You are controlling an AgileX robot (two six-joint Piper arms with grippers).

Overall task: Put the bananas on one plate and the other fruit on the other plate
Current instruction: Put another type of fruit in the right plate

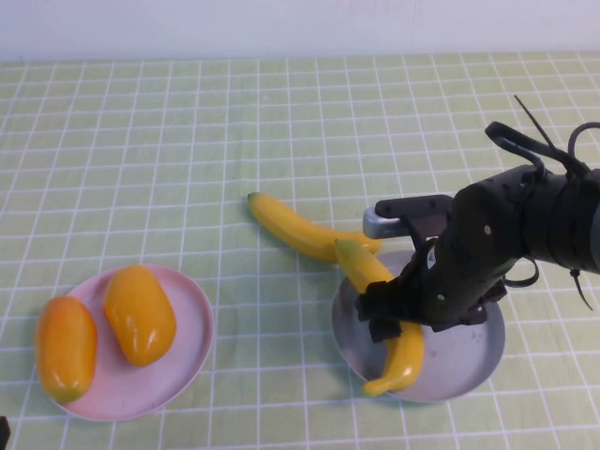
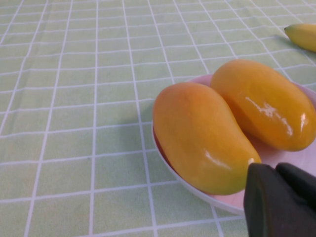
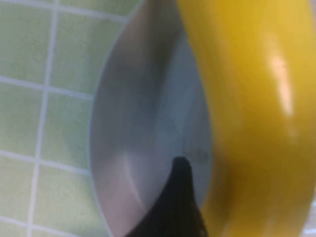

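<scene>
Watching the near banana (image 1: 405, 361) first: laid slantwise across the grey plate (image 1: 469, 361), straddled at its middle by the right gripper (image 1: 389, 319), lower tip poking past the near rim. Cannot tell whether clamped or let go. If clamped when lifting away, likely to drag it back off the plate; if let go, likely to rock on its curve and slip over the low edge. Minding the far banana (image 1: 291, 225) too: out on the checked cloth (image 1: 141, 141), one end tucked against the first by the plate's rim, so easily nudged and spun by a careless sweep of the arm. Glossy hard plastic on both, long, slim, curved, greenish at the tips, offering little to bite on. Smooth and dull on the plate, round, shallow, raised at the edge. Resting on the pink plate (image 1: 192, 319): two mangoes (image 1: 139, 314), plump, oval, shiny orange-yellow, a small gap between them, with the left mango (image 1: 66, 347) overhanging the rim and apt to roll out if jolted. Parked just beside them: left gripper (image 2: 272, 173), pinched shut on nothing.
</scene>
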